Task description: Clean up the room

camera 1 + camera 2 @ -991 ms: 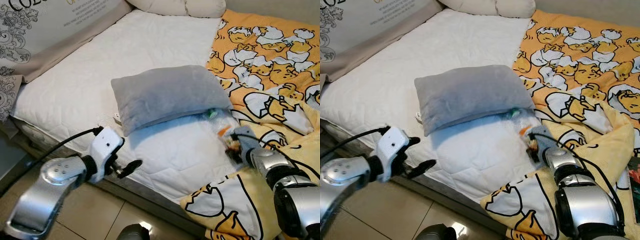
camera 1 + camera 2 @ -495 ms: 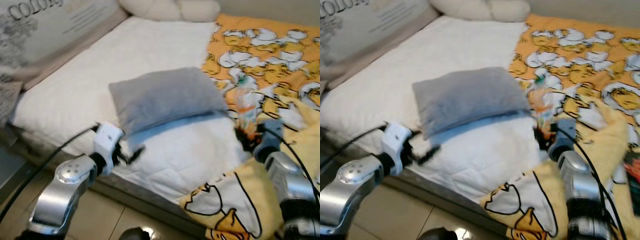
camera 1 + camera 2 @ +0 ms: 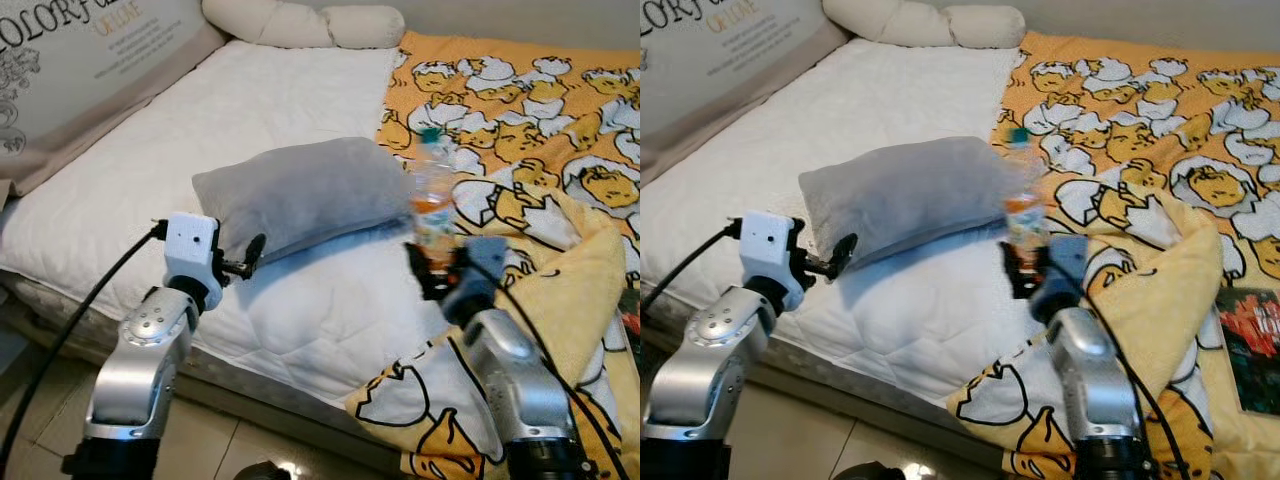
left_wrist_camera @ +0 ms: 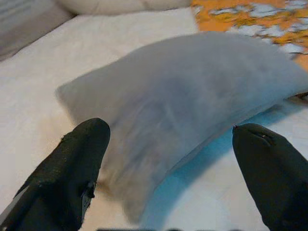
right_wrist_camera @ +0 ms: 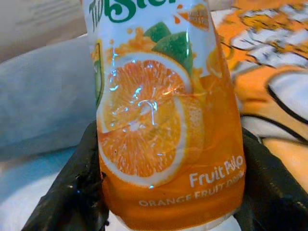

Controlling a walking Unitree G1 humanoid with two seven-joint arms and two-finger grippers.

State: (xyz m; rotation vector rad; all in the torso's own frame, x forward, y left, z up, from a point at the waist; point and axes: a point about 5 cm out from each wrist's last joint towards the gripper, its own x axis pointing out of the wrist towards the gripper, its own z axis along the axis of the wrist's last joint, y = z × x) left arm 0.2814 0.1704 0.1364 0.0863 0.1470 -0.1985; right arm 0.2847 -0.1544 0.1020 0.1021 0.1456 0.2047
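Right gripper (image 3: 437,272) clamps orange juice bottle (image 3: 433,205) low, at pillow's (image 3: 300,190) three o'clock; thin, crushable, slick plastic.

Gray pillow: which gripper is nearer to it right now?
Left. The left gripper is open just off the gray pillow, at its near-left edge. The right gripper is off its right end, shut on an orange drink bottle held upright.

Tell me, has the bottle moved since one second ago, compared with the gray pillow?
Yes. The bottle, shut in the right gripper, now stands upright beside the gray pillow; earlier it lay low on the bed at the pillow's edge.
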